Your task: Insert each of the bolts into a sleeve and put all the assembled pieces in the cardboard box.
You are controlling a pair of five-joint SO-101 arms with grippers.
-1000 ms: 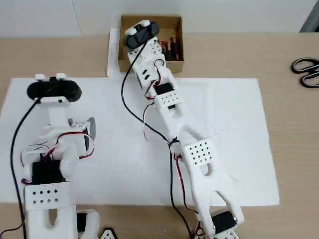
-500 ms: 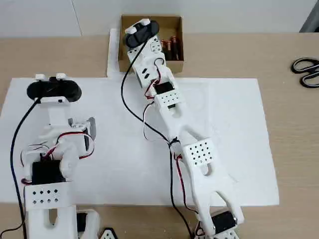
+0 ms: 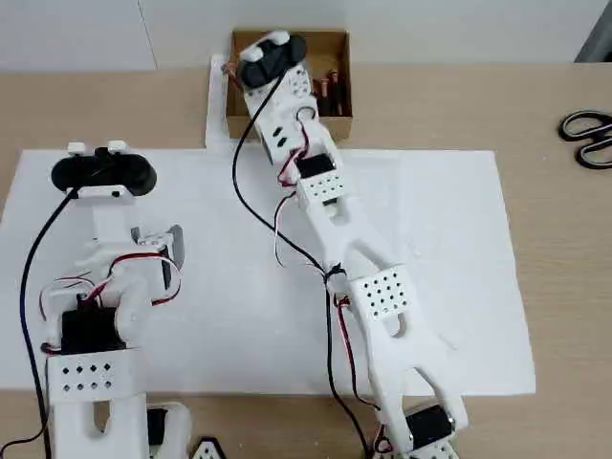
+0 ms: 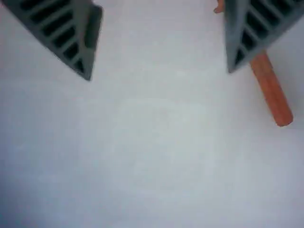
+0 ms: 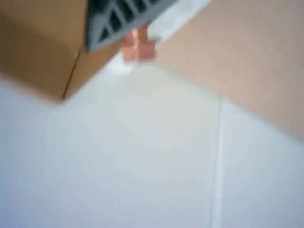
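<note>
The cardboard box (image 3: pixel 337 48) sat at twelve o'clock on the table (image 3: pixel 555 239), just past the far edge of the white paper sheet (image 3: pixel 459 249). A cluster of copper pieces (image 3: pixel 330 91) lay inside it, against its three o'clock wall. The right arm stretched from six o'clock across the sheet, and its wrist hung over the nine o'clock half of the box. In the right wrist view, the right gripper (image 5: pixel 124 28) was beside an outer corner of the box, above the white sheet. A small copper piece (image 5: pixel 137 46) showed right against the gripper's grey underside. Whether the gripper was clamped on that piece or loose around it could not be told.

The left arm stood at eight o'clock on the sheet, well apart from the box. The left gripper (image 4: pixel 159 71) pointed down at the paper with its jaws spread wide and nothing between them. A copper rod (image 4: pixel 270 92) lay flat on the sheet just outside one jaw, partly hidden behind it.

A pair of scissors (image 3: pixel 588 137) rested on the bare table at two o'clock, well clear of the sheet.
</note>
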